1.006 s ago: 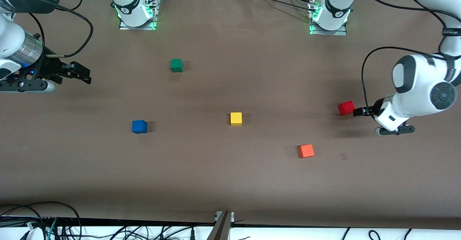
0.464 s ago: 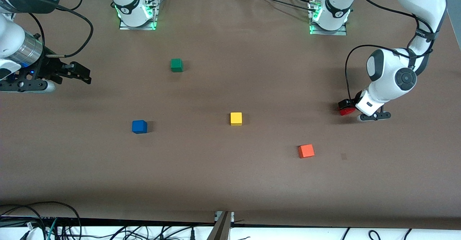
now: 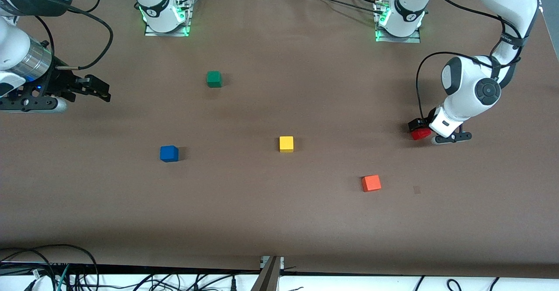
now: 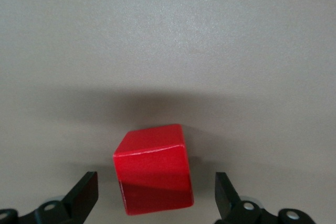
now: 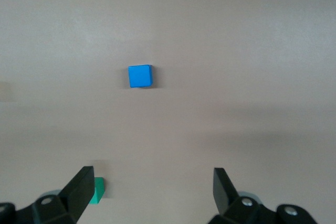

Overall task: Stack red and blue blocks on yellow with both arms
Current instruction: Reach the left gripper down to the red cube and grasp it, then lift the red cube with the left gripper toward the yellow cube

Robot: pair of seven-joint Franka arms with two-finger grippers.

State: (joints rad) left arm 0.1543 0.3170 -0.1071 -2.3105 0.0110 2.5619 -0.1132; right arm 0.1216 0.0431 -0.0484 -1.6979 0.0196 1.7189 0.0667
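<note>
Left tool (image 3: 418, 129) lowered around red block (image 4: 153, 174)

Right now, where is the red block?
The red block sits on the table toward the left arm's end, between the open fingers of the left gripper, which do not touch it. Its nearest neighbour is the orange block.

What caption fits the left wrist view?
Left hand open around the red cube on the table, fingers apart from its sides.
</note>
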